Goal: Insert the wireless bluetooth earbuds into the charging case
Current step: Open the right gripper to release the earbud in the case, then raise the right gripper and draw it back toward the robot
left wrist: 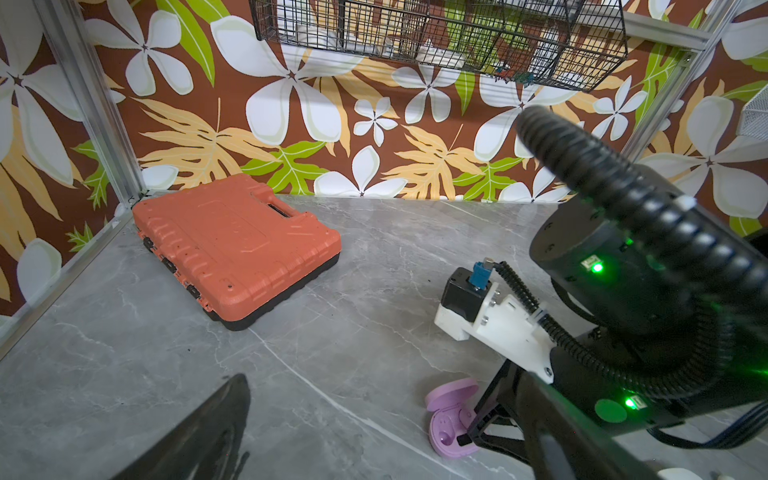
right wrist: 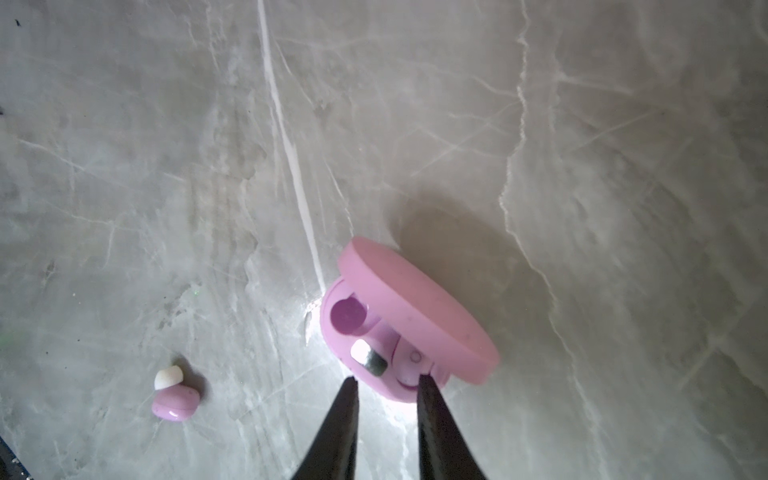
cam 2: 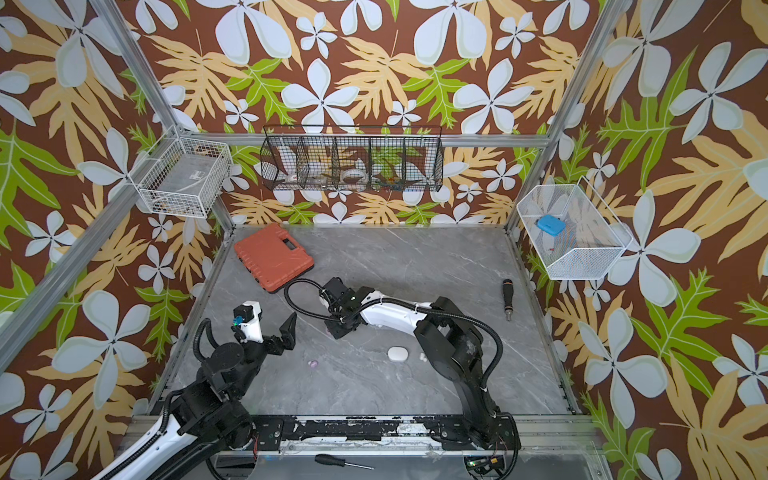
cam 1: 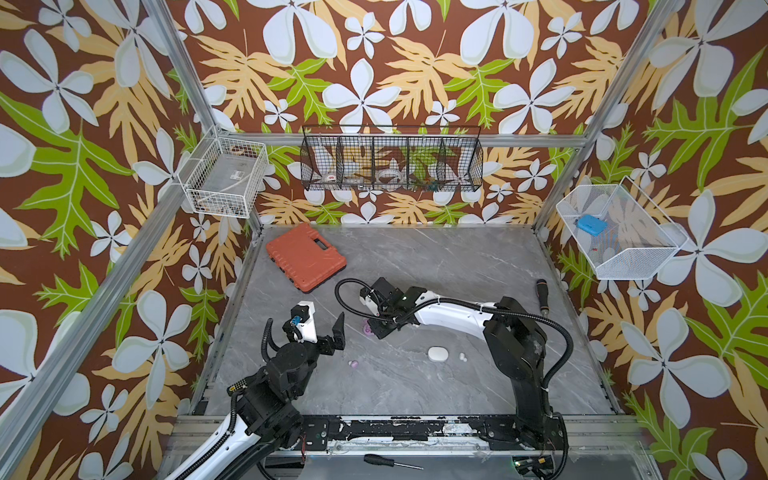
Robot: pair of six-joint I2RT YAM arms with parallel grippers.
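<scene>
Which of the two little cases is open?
The lilac-pink case, lid raised, at the right end effector; the white case lies shut.

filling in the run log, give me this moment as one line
right gripper: jaws slightly apart, empty, at open pink case | left gripper: wide open, empty | pink earbud: loose on table | white case: closed

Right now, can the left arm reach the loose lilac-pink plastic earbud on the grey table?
Probably yes: left gripper open, near the earbud, bare table between; right gripper over at the open lilac case.
</scene>
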